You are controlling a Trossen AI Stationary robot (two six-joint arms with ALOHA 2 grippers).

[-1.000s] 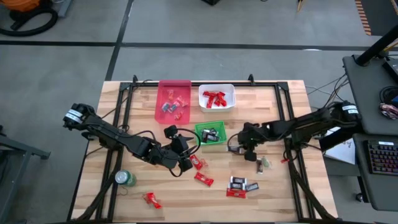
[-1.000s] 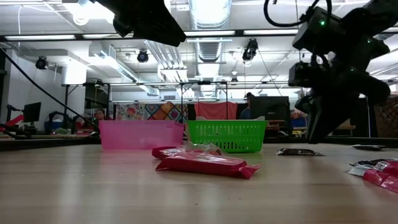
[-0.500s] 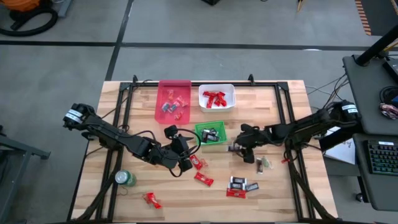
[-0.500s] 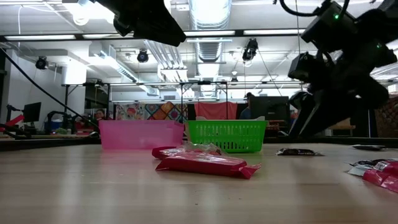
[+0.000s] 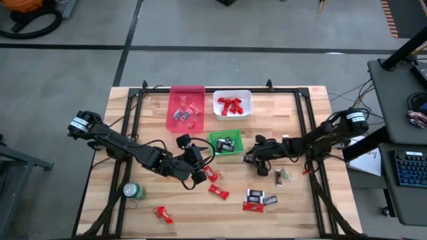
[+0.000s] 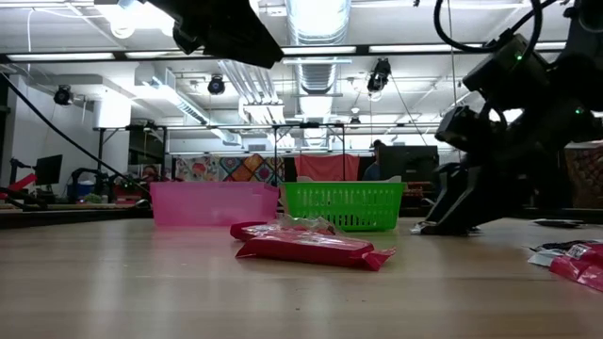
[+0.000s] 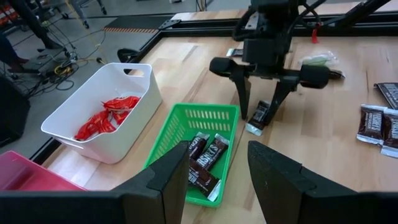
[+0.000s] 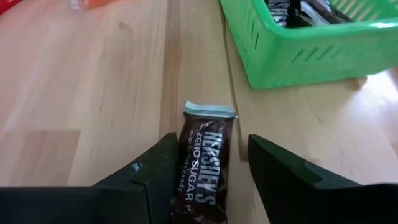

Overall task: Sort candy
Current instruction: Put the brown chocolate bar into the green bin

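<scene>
Dark-wrapped candy bar [image 8: 204, 163] lies flat on the wooden table [image 5: 293, 200], right between the spread fingers of the right gripper [image 7: 262, 116], which straddles it without clamping, the green bin [image 7: 208, 121] just beside. Left gripper [image 5: 197, 175] hovers apart, jaws parted and empty, near red candies [image 5: 215, 183].

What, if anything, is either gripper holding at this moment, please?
Nothing is held. The right gripper stands open astride a dark candy bar on the table; the left gripper hovers open and empty.
</scene>
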